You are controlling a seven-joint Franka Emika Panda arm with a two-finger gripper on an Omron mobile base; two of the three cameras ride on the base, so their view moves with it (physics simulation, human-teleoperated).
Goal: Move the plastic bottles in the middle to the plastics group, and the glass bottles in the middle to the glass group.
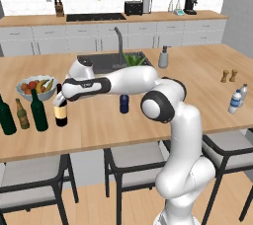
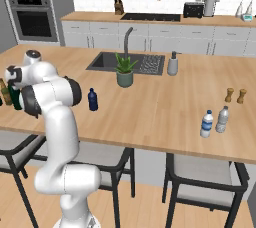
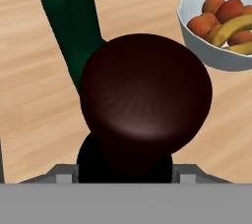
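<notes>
1. Over at the left end of the table, we had our gripper sitting at the neck of the near-black wine bottle, which stood upright on the wood.
2. Honestly we couldn't tell if the fingers were clamped on it or just around it; in the hand view they showed on either side of the bottle.
3. Just left of it stood the slim green wine bottle, then the small amber bottle and the stout green bottle, with the fruit bowl behind them.
4. Our short dark blue bottle was near the middle, well apart from the two clear water bottles at the right end, near the wooden shakers.
</notes>
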